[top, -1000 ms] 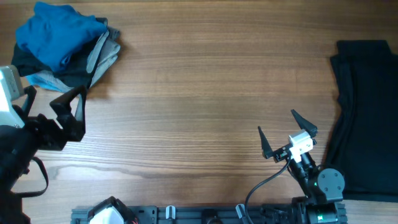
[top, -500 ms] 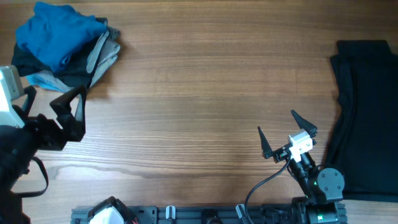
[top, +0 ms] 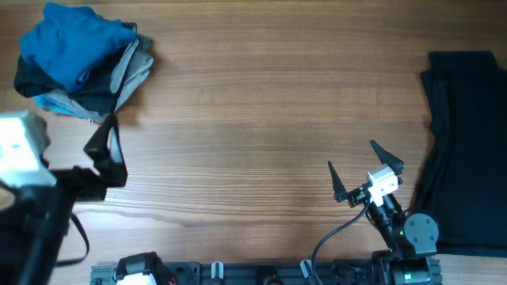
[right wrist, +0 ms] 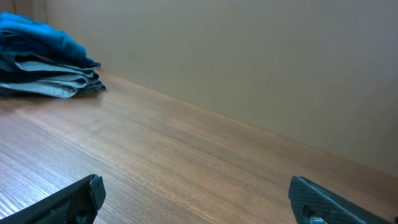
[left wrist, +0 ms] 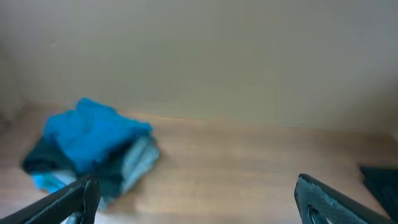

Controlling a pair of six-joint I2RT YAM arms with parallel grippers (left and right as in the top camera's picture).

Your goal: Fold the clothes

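Observation:
The clothes lie in a pile [top: 79,59] at the table's far left: a medium-blue T-shirt [top: 75,39] on top of black, grey [top: 136,71] and light-blue pieces. The pile also shows blurred in the left wrist view [left wrist: 93,143] and sharp in the right wrist view [right wrist: 43,56]. A flat black garment [top: 467,150] lies at the right edge. My left gripper [top: 75,134] is open and empty, just in front of the pile, its jaws wide apart [left wrist: 199,205]. My right gripper [top: 360,168] is open and empty over bare wood [right wrist: 199,199].
The wooden table [top: 261,111] stretches between the pile and the black garment. A plain wall [right wrist: 249,56] rises behind its far edge. A black rail with the arm bases [top: 261,273] runs along the front edge.
My left arm has shifted to the right and looks larger from overhead; its wrist view is blurred by motion. The right arm and the clothes have not moved.

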